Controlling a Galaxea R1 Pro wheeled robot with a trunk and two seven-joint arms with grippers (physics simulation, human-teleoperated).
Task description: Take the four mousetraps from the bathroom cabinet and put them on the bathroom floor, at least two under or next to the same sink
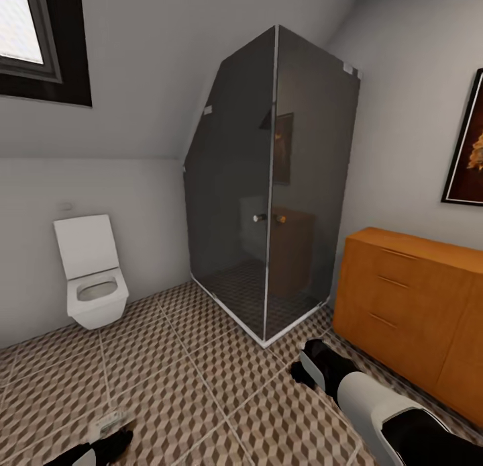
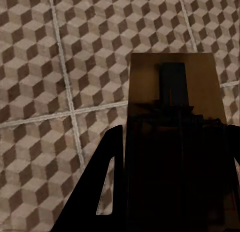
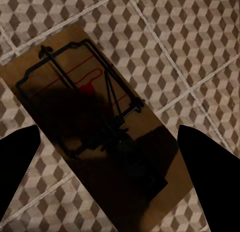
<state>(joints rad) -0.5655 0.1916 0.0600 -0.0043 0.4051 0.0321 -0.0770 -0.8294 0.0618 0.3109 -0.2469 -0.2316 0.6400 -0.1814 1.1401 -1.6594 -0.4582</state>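
Cube-patterned tiles of the bathroom floor spread before you, running up to pale grey walls, with a white toilet on the left wall and a smoked-glass shower enclosure in the far corner. At your right stands the orange-brown cabinet, its slot-handled drawer fronts flush, beneath a dark-framed picture. A dark-framed window sits high on the left.

Your right arm reaches low toward the tiles in front of the cabinet. In the right wrist view, your right end effector has its two dark fingers set wide apart, and a mousetrap lies diagonally between them, wire bar and red marking facing the camera, with floor tiles behind it; whether the fingers touch the board cannot be told.

At the lower left edge of the head view, your left end effector hangs just above the floor. In the left wrist view, its dark fingers flank a second mousetrap, a brown board seen end-on and in shadow; the fingers sit tight against its sides, gripping it over the tiles.
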